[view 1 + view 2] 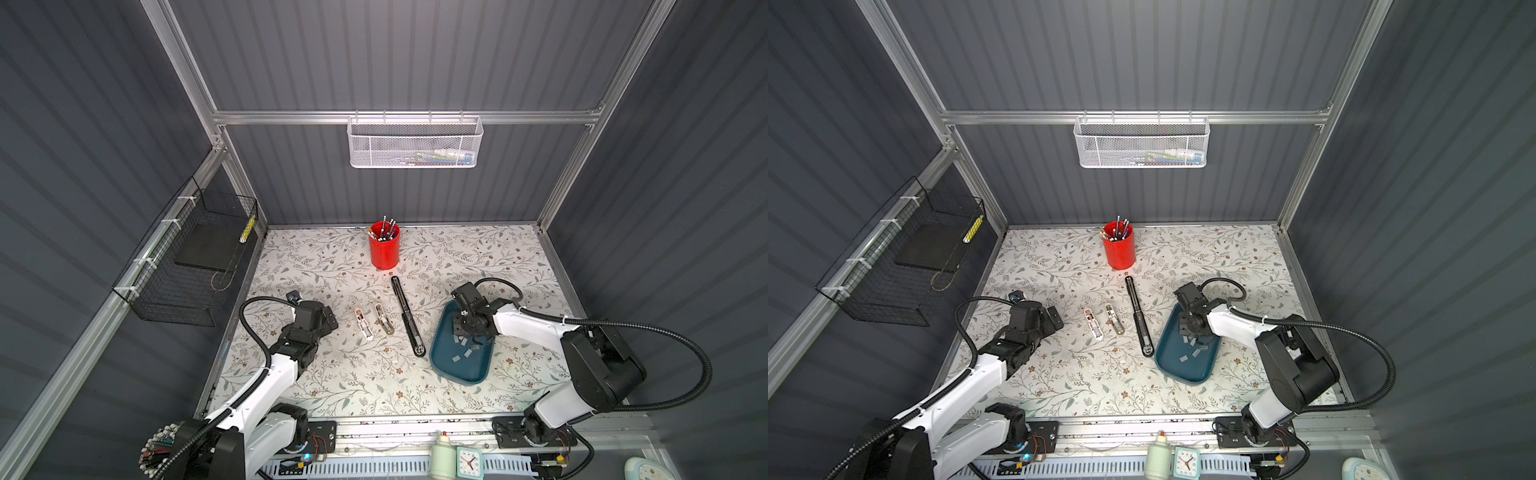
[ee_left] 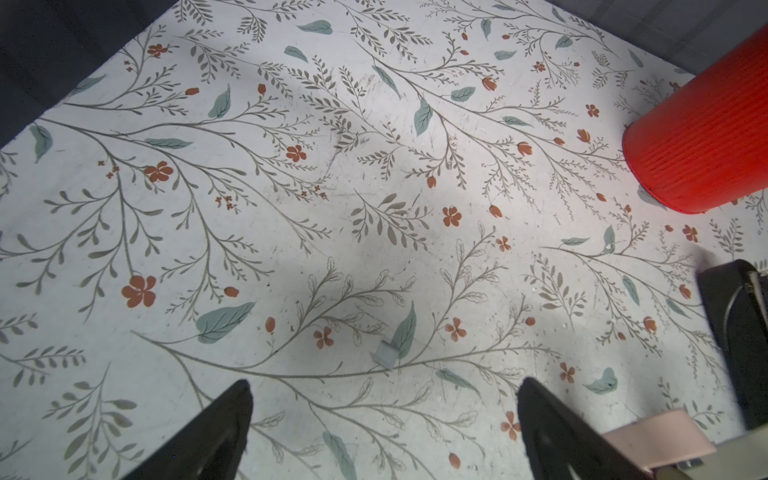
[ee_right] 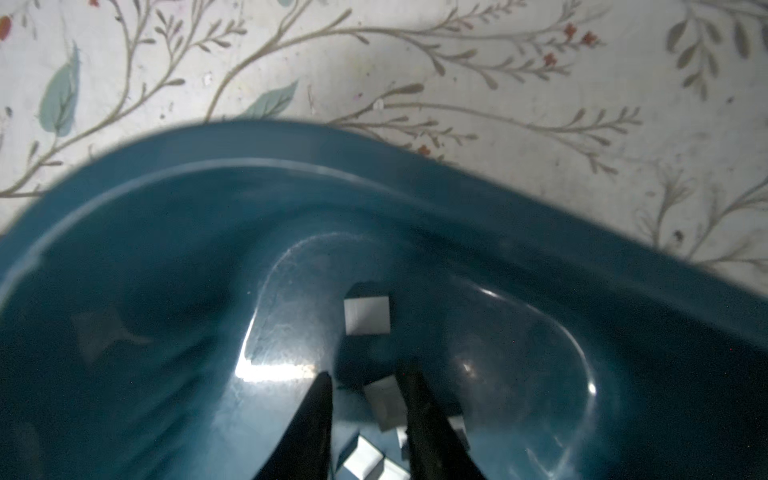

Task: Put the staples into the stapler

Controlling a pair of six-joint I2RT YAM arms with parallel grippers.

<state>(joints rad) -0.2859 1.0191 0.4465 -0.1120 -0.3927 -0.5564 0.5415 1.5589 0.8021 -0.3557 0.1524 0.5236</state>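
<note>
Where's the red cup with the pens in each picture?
Top view: the red pen cup stands at the table's back, near the middle.
Top view: same spot, back middle.
Left wrist: only its ribbed red side, cut by the frame's edge.
Right wrist: not in it.
Shared landmark: the floral table cover, in all four.

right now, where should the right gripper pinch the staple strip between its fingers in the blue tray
Pinch the staple strip across two opposite edges, from straight above: it seems to lie flat on the blue tray floor, too thin to catch otherwise, and the right gripper straddles it, jaws parted.
</note>
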